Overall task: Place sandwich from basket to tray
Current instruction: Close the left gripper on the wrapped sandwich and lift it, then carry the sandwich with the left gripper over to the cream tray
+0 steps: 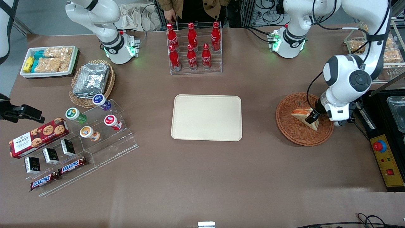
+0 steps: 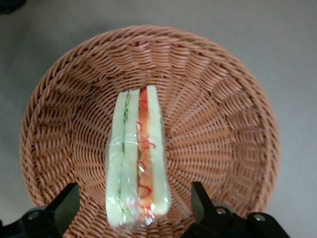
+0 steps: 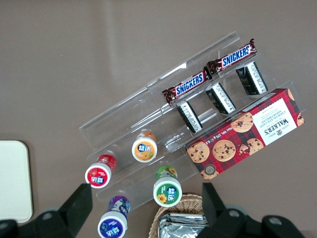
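Observation:
The sandwich [image 1: 302, 115] is a clear-wrapped white-bread wedge with orange-red and green filling, standing on edge in the reddish-brown wicker basket [image 1: 286, 125] toward the working arm's end of the table. The left arm's gripper [image 1: 311, 117] is down in the basket, open. In the left wrist view its fingers [image 2: 64, 204] straddle the near end of the sandwich [image 2: 138, 158] with a gap on each side, over the basket's weave [image 2: 223, 124]. The cream-beige tray [image 1: 206, 117] lies bare at the table's middle, beside the basket.
A rack of red cola bottles [image 1: 193, 47] stands farther from the camera than the tray. A clear stand with cups [image 1: 95, 123], a cookie box [image 1: 38, 136], a pale basket of foil containers [image 1: 91, 80] and a white snack bin [image 1: 49, 60] lie toward the parked arm's end. A yellow control box [image 1: 387, 161] sits beside the basket.

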Tool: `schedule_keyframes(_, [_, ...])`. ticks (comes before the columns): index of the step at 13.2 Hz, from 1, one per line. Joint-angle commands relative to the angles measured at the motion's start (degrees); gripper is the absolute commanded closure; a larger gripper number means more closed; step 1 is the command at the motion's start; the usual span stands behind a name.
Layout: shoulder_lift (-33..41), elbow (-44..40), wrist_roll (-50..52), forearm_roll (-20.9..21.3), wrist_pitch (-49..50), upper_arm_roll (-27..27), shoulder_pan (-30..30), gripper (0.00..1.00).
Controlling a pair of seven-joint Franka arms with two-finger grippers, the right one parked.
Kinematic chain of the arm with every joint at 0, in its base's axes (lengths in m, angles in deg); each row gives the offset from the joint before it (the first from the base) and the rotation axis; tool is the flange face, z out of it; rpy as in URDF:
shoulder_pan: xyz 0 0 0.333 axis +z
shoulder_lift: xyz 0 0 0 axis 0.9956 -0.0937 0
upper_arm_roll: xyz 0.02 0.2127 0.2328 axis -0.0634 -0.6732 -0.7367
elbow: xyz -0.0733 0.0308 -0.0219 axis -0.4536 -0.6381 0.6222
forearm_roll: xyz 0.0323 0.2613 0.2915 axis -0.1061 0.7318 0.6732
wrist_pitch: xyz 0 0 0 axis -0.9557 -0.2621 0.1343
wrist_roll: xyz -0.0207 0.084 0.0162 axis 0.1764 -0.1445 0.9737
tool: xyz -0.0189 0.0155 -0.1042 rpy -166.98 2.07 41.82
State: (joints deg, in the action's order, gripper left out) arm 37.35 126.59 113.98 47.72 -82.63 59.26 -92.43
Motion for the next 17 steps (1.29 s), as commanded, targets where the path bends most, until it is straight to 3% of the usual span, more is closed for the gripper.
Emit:
schedule_keyframes(1, [-2.0, 4.1, 1.2, -0.2, -8.6, -0.1, 0.1, 0.00])
schedule_keyframes(2, [-3.5, 4.8, 1.2, -0.2, -11.1, -0.1, 0.1, 0.00])
schedule_keyframes(3, [-4.3, 5.4, 1.2, -0.3, -13.1, -0.1, 0.1, 0.06])
schedule_keyframes(4, [-4.4, 5.7, 1.3, -0.5, -13.6, -0.1, 0.1, 0.36])
schedule_keyframes(5, [-4.2, 5.7, 1.3, -0.5, -13.5, -0.4, 0.1, 0.85])
schedule_keyframes(6, [-3.9, 5.5, 1.3, -0.5, -13.3, -0.5, 0.1, 1.00])
schedule_keyframes(9, [-1.8, 4.5, 1.0, -0.5, -11.0, -0.5, 0.1, 1.00])
schedule_keyframes(13, [3.9, -1.3, -1.4, 0.5, 4.5, -0.1, -0.2, 1.00])
schedule_keyframes(15, [6.0, -6.6, -3.6, 0.4, 13.3, 0.2, -0.5, 1.00])
schedule_keyframes(17, [6.6, -17.7, -6.4, 0.4, 28.7, 1.4, -0.6, 1.00])
